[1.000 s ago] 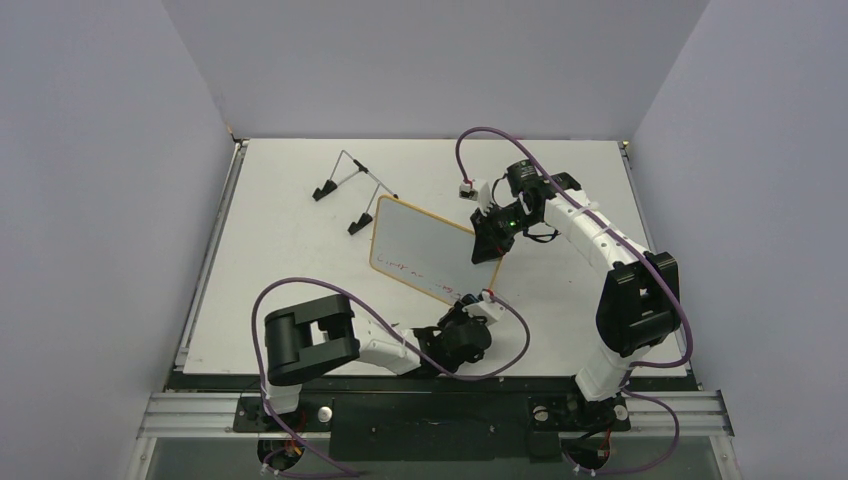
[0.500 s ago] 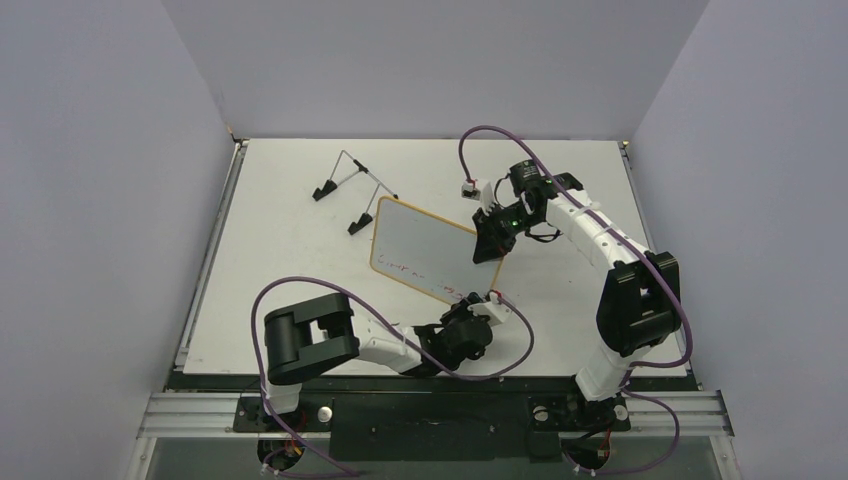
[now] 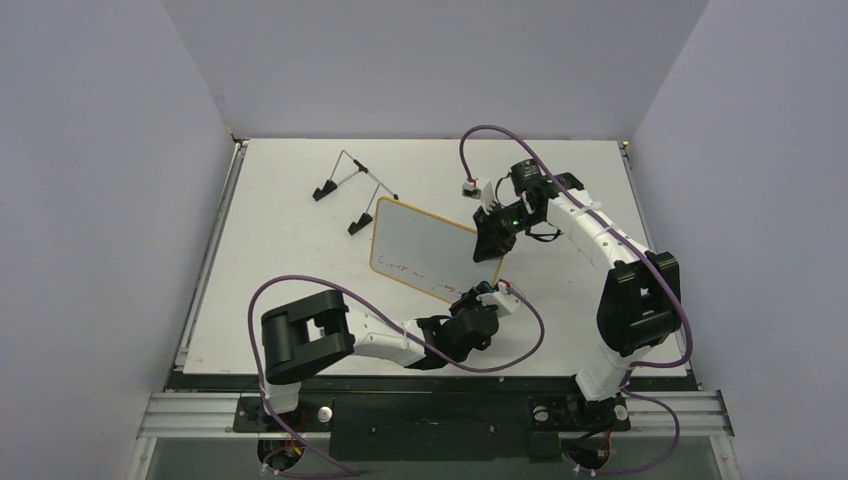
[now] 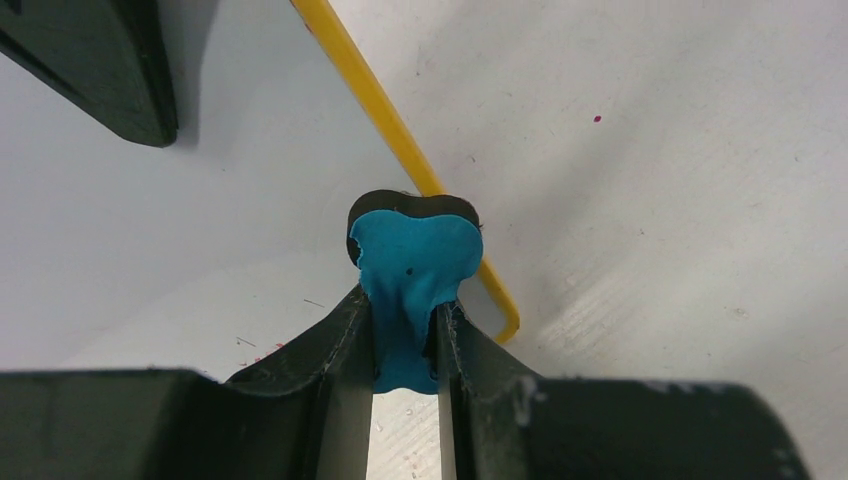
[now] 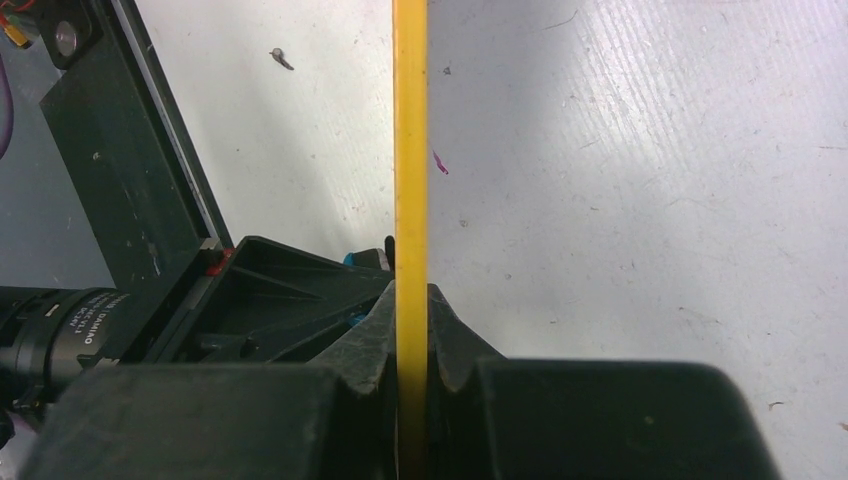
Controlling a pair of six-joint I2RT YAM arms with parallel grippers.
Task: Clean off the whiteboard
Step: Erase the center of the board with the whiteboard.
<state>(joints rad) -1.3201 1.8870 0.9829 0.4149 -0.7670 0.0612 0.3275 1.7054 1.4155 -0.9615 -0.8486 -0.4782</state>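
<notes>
The whiteboard (image 3: 425,245) lies tilted in the middle of the table, with faint red handwriting (image 3: 405,268) along its near edge. My right gripper (image 3: 488,245) is shut on the board's right rim, which the right wrist view shows edge-on as a yellow strip (image 5: 410,150) pinched between the jaws (image 5: 410,330). My left gripper (image 3: 482,297) is at the board's near right corner, shut on a small blue eraser (image 4: 415,265). The eraser bulges out of the fingers (image 4: 408,305) and rests at the yellow rim (image 4: 400,120), beside the white board face (image 4: 200,220).
A thin wire stand with black feet (image 3: 350,190) is on the table behind the board's left end. Table edges and grey walls enclose the area. The left arm's body (image 5: 250,300) shows close beside the right gripper.
My left gripper has moved up a little at the board's near right corner with the eraser. The right gripper and the board have stayed put.
</notes>
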